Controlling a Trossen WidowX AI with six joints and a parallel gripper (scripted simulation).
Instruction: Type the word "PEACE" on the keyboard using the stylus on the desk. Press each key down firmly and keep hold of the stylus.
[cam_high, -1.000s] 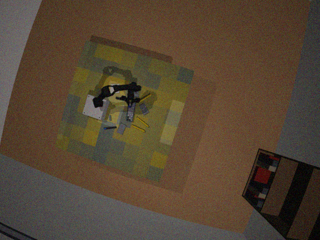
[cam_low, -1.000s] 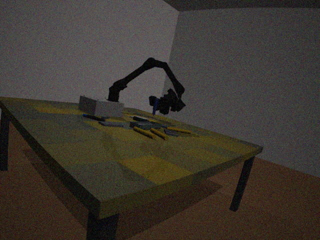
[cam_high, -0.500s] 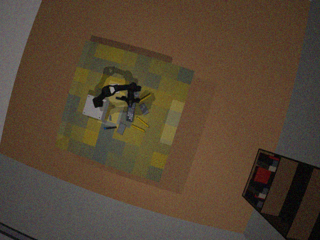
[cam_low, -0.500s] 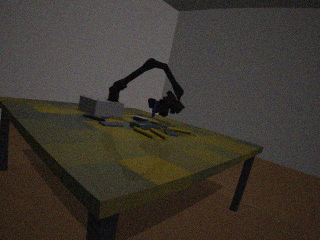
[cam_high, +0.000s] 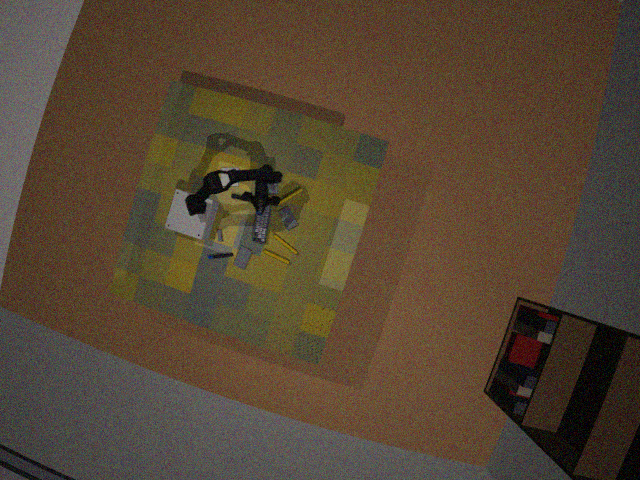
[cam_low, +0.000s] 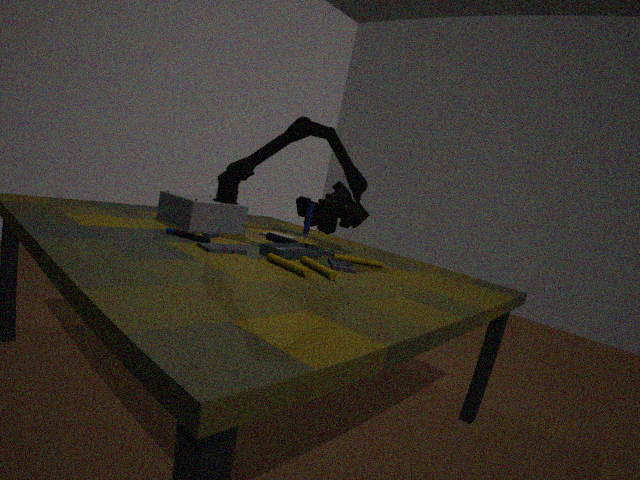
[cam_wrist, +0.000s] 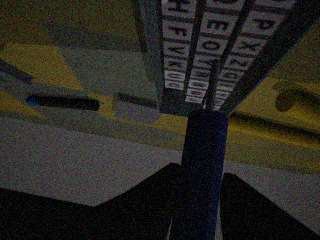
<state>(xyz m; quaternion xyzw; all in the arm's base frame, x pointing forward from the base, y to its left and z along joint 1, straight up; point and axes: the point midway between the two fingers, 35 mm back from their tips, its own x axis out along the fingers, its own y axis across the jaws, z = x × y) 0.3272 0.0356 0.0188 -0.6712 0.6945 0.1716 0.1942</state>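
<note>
My gripper (cam_high: 260, 200) (cam_low: 308, 207) (cam_wrist: 199, 178) is shut on the blue stylus (cam_low: 308, 219) (cam_wrist: 204, 145), which points down with its thin dark tip. The grey keyboard (cam_high: 261, 227) (cam_low: 289, 251) (cam_wrist: 177, 32) lies below it, with white letter keys in three visible rows. In the wrist view the tip overlaps the gap between the middle and right rows, beside the Z key and beyond it toward the X key. The P key (cam_wrist: 262, 24) and E key (cam_wrist: 215, 25) show farther up. In the exterior view the tip is close above the keyboard; contact cannot be told.
A dark marker with a blue end (cam_high: 221, 255) (cam_low: 188, 236) (cam_wrist: 65, 102) lies off to one side. Grey blocks (cam_high: 242, 257) (cam_high: 288, 218) (cam_low: 223, 248) (cam_wrist: 135, 112) and yellow sticks (cam_high: 276, 256) (cam_low: 286, 265) (cam_low: 359, 259) lie around the keyboard. The arm stands on a pale box (cam_high: 183, 217) (cam_low: 217, 217).
</note>
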